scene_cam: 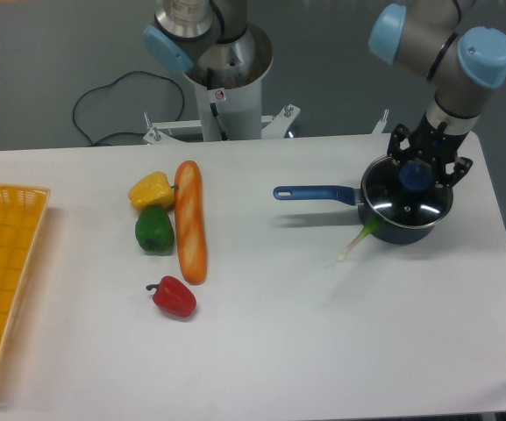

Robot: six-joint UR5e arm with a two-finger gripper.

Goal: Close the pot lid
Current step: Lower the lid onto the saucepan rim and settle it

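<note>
The gripper (418, 173) was seen over the pot, its dark fingers (396, 151) set on either side of the blue knob (415, 176) — whether the knob was actually pinched or the fingers merely stood beside it could not be told from this view. The pot lid (408, 201), a glass disc with a thin metal rim, appeared to sit on the pot (403, 230), perhaps slightly tilted; something green and pale, like a leek or spring onion (359, 240), was seen poking out from under the rim on the handle side, toward the table's front. The pot itself was placed near the table's (323, 351) far right corner, its blue handle (314, 192) pointed toward the table's middle.

The step in hand was judged to be the seating of the lid — almost finished. The next move would call for the knob to be released and the gripper lifted straight up, so that the lid was not dragged off.
</note>
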